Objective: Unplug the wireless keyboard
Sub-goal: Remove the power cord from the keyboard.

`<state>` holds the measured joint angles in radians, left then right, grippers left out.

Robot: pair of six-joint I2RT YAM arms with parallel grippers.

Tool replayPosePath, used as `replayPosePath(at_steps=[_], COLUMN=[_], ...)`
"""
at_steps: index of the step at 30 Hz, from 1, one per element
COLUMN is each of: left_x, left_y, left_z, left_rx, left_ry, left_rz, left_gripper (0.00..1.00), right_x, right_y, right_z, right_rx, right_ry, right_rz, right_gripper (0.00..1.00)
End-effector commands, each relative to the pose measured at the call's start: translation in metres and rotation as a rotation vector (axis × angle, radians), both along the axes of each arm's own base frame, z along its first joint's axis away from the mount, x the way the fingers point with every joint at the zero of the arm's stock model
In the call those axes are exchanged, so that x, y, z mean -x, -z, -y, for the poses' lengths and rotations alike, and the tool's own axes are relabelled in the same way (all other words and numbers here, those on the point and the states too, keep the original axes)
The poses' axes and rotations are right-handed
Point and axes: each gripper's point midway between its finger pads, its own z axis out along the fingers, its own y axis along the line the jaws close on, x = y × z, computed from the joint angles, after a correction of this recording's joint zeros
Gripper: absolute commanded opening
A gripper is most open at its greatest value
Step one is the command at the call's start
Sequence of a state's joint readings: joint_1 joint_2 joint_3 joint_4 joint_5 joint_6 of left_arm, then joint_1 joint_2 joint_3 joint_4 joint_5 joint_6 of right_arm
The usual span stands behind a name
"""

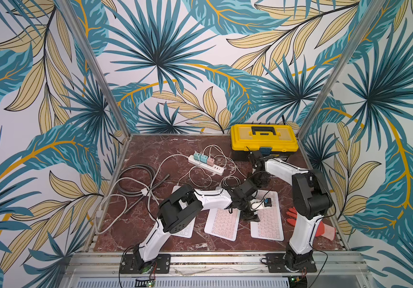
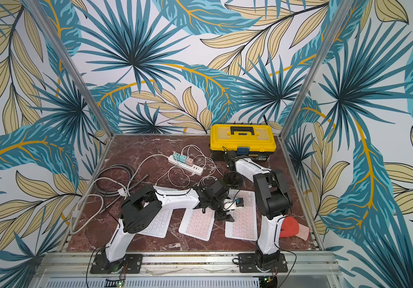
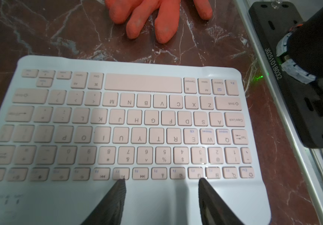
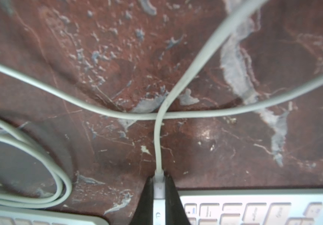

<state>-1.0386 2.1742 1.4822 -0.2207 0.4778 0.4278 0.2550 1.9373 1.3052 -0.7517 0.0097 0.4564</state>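
Right hand (image 4: 159, 177) pinches white plug (image 4: 159, 190) (pink-keyed keyboard (image 4: 254, 195)).

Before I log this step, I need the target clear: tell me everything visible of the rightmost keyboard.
The rightmost keyboard is a white slab with pale pink keys, lying flat on the marble table beside the orange glove. The open left gripper is poised at its bare strip beside the function row; the right gripper pinches a white cable plug at its edge.
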Motion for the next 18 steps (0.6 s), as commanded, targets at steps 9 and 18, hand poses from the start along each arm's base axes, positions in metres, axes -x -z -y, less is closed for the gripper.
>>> replayPosePath(at_steps=[9,18], left_x=[-0.003,-0.005], left_y=[0.019,0.036], left_z=[-0.004,-0.013], left_rx=[-0.056,-0.122], left_ry=[-0.032,-0.088], left_rz=[-0.035,-0.108], left_gripper=[0.6,0.59], right_x=[0.018,0.0], right_y=[0.009,0.002], right_z=[-0.001,-0.011], right_rx=[0.001,-0.001], right_ry=[0.014,-0.053], right_rz=[-0.06,0.045], right_gripper=[0.11,0.09])
